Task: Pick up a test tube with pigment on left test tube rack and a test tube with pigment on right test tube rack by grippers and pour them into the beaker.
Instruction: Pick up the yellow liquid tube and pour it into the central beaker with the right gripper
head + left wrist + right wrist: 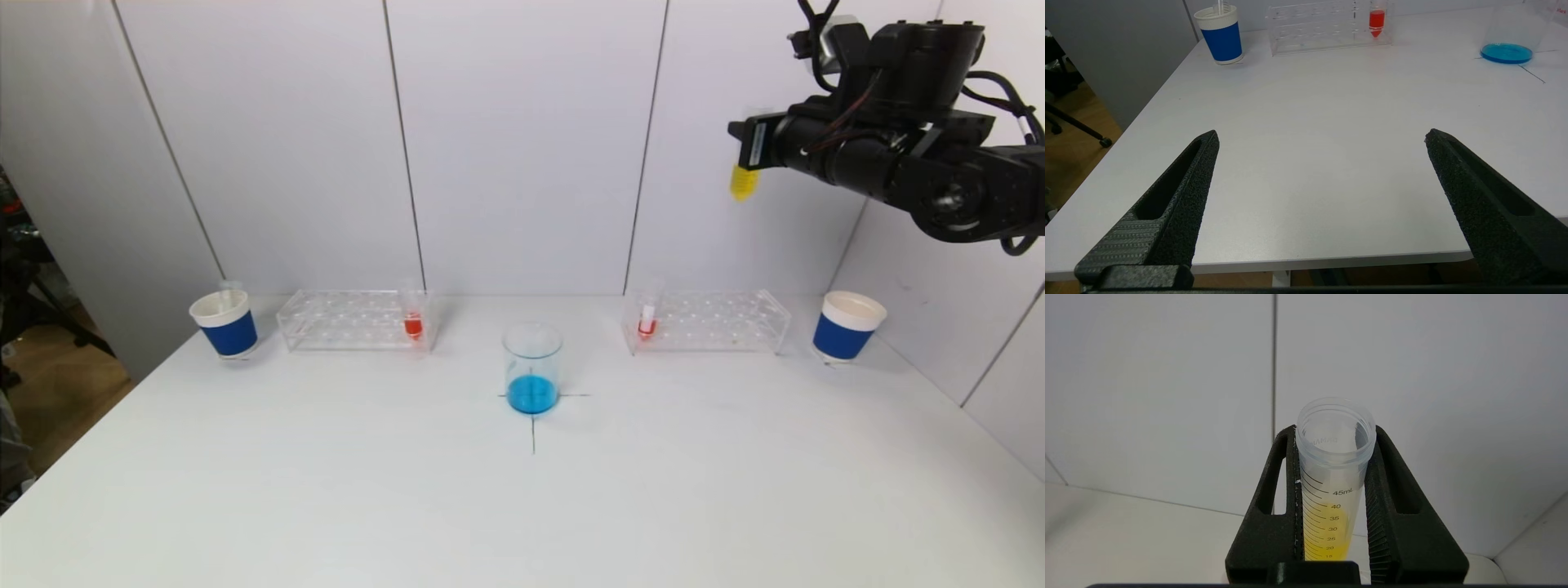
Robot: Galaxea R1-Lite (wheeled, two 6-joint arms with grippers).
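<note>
We find right gripper (1333,506) clamped mid-body on clear plastic yellow-pigment tube (1331,490); light, slippery, approx. upright. Left gripper (1323,139) wide open, empty.

- The test tube (1331,490) carried a printed scale reading 45mL, 40, 35, 30, 25, 20, 15.
- Raised lettering inside its rim was possibly mirrored, unreadable.

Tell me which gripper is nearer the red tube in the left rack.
Left. The left gripper, jaws open, hovers low over the table's near edge, facing the red tube across bare tabletop. The right gripper is raised high on the far right, holding a yellow tube.
</note>
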